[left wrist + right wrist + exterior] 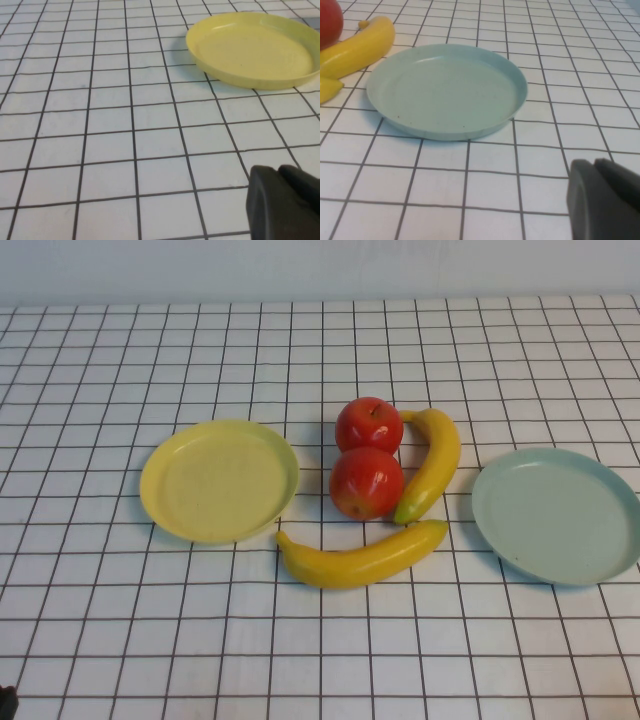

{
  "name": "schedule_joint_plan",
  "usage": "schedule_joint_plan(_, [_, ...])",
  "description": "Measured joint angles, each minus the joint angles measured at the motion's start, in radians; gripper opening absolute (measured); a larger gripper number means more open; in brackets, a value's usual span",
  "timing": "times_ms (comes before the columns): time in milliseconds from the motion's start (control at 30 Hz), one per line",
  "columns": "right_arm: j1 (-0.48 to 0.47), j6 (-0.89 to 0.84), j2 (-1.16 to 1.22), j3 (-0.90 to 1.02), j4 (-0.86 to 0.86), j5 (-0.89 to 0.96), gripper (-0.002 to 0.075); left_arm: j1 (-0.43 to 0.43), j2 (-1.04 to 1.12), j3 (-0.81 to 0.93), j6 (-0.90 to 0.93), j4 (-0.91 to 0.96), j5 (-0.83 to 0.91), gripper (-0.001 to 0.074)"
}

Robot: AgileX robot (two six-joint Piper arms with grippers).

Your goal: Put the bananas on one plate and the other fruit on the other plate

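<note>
Since apples (367, 455) touch bananas (400, 510), grabbing one may roll another; left gripper (285, 200), right gripper (605, 200) parked near table edge, closed, empty.

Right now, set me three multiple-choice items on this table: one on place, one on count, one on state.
1. Where do the two apples lie?
A. on the yellow plate
B. on the cloth between the plates
C. on the mint plate

2. How many bananas are there?
A. one
B. two
C. three

3. How do the left gripper and right gripper stand?
A. both shut, holding nothing
B. left holds a banana
C. right holds an apple

Answers: 1 B, both plates are bare; 2 B, one curves beside the apples, one lies in front; 3 A, each hangs over bare cloth near its plate.
</note>
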Motion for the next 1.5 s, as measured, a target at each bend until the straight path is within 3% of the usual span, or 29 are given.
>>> schedule_joint_plan(267, [0.0,0.0,0.0,0.0,0.0,0.0,-0.0015,0.0,0.0,0.0,-0.015,-0.014,-0.013,-0.0004])
schedule_joint_plan(467, [0.0,0.0,0.0,0.0,0.0,0.0,-0.0015,0.0,0.0,0.002,-0.34,-0.457,-0.23,-0.0004])
schedule_joint_plan(567, [0.0,0.0,0.0,0.0,0.0,0.0,-0.0015,0.0,0.0,0.002,-0.379,-0.584,-0.328,-0.0004])
schedule_joint_plan(733, [0.0,0.0,0.0,0.0,0.0,0.0,-0.0015,0.0,0.0,0.002,-0.254,-0.63,-0.376,-0.0004])
schedule_joint_plan(900, [0.0,0.0,0.0,0.0,0.0,0.0,-0.0015,0.0,0.0,0.002,-0.241,-0.685,-0.404,-0.0004])
schedule_joint_plan(1033, [0.0,0.0,0.0,0.0,0.0,0.0,-0.0015,0.0,0.002,-0.036,-0.162,-0.655,-0.224,-0.0004])
schedule_joint_plan(1267, [0.0,0.0,0.0,0.0,0.0,0.0,-0.0015,0.0,0.257,-0.27,0.208,-0.583,0.083,-0.0004])
schedule_joint_plan(1367, [0.0,0.0,0.0,0.0,0.0,0.0,-0.0015,0.0,0.399,-0.405,0.415,-0.573,0.129,-0.0004])
schedule_joint_plan(1500, [0.0,0.0,0.0,0.0,0.0,0.0,-0.0015,0.0,0.582,-0.563,0.513,-0.521,0.141,-0.0004])
